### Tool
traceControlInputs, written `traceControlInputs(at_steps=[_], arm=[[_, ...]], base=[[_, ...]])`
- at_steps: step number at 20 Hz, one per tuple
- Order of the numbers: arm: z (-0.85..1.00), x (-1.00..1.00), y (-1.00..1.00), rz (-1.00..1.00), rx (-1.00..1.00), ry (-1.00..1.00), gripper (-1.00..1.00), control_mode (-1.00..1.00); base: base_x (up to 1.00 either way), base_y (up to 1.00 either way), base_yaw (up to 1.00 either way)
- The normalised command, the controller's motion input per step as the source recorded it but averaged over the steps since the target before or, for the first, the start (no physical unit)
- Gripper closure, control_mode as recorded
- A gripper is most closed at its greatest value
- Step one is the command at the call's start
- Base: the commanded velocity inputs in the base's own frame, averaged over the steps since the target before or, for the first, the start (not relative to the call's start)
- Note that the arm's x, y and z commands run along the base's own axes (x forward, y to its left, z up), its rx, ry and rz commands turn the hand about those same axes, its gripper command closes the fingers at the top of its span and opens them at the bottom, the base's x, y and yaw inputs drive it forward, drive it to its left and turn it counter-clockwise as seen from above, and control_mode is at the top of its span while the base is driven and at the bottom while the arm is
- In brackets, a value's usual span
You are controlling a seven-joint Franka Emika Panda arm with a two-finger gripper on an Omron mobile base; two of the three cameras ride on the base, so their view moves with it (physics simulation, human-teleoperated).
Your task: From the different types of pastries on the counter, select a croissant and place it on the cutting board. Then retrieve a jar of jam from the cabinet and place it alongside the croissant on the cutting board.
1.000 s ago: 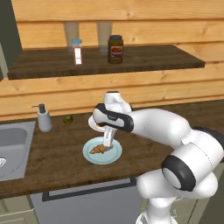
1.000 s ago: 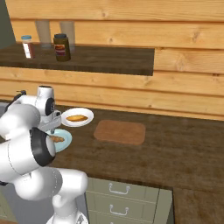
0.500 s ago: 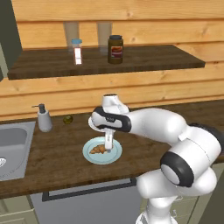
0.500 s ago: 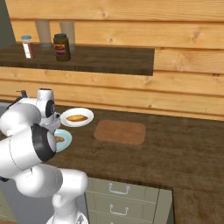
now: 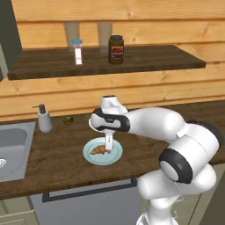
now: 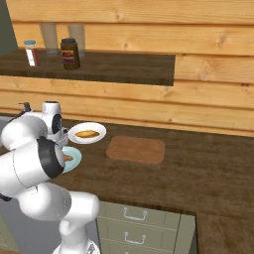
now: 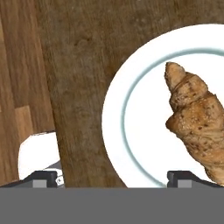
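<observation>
A brown croissant lies on a pale blue plate on the counter; up close the croissant sits in the middle of the plate. My gripper points straight down just above the plate, open, with its fingertips wide apart and the croissant above the right one. The gripper's midpoint hangs over the plate's edge. The cutting board lies bare on the counter to the right. A dark jam jar stands on the open shelf.
A white plate with another pastry sits between the blue plate and the board. A soap dispenser and sink are at the left. A small shaker stands on the shelf beside the jar.
The gripper has dropped lower toward the blue plate and shifted slightly left over the croissant; the croissant has stayed put.
</observation>
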Motion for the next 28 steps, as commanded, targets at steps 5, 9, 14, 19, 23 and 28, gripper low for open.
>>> traceControlInputs(at_steps=[5, 9, 14, 19, 23, 28], arm=[[-0.02, 0.23, 0.07, 0.03, 0.00, 0.00, -1.00, -1.00], [-0.11, 0.19, 0.02, 0.03, 0.00, 0.00, -1.00, -1.00], [-0.18, 0.16, 0.06, 0.03, 0.00, -0.01, -1.00, -1.00], [-0.15, 0.12, 0.07, 0.03, 0.00, 0.00, -1.00, -1.00], [-0.17, 0.02, 0.01, 0.02, 0.00, 0.00, -1.00, -1.00], [-0.12, 0.05, 0.00, 0.02, 0.00, -0.01, -1.00, -1.00]], base=[[0.00, 0.00, 0.00], [0.00, 0.00, 0.00], [0.00, 0.00, 0.00], [0.00, 0.00, 0.00], [0.00, 0.00, 0.00], [0.00, 0.00, 0.00]])
